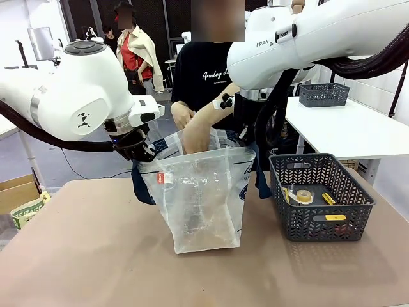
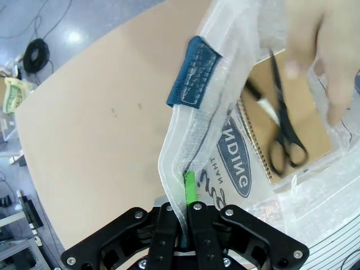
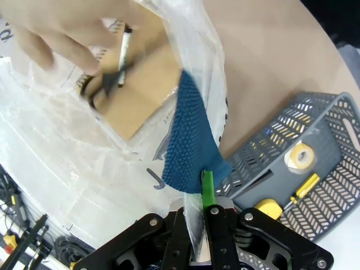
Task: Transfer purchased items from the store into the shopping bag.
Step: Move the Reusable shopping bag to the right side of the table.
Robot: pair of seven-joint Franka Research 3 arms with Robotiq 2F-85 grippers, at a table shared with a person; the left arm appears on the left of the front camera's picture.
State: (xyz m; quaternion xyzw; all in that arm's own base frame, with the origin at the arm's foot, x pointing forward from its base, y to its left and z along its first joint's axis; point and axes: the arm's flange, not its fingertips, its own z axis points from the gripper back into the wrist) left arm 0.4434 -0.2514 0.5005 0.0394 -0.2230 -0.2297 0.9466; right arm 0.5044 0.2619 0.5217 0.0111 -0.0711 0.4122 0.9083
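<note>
At centre of the front view, the translucent clear plastic shopping bag point(image 1: 204, 198) stands upright on the tan table point(image 1: 83, 256). The left gripper point(image 1: 144, 152) grips the bag rim at its left edge. A person's forearm point(image 1: 201, 125) reaches down into the mouth. At right stands a dark grey mesh basket point(image 1: 364, 192) holding a roll of tape point(image 1: 300, 195) and small yellow items point(image 1: 334, 217). A white side table point(image 1: 358, 128) carries a second grey basket point(image 1: 324, 94) at upper right. A cardboard box point(image 1: 16, 192) sits on the grey floor at left.

Left wrist view: the jaws are closed narrow on the bag's plastic rim, below a navy strap patch point(image 2: 193, 70). Inside lies a brown-covered spiral notebook. Black scissors lie on it, out of the person's fingers.

Right wrist view: the right gripper point(image 3: 197, 225) is pinched shut on the rim at the other navy strap point(image 3: 188, 140).

Assessment: transfer is under way. The brown notebook and the scissors are bagged. The basket contents are not yet moved, if they count as purchases.
</note>
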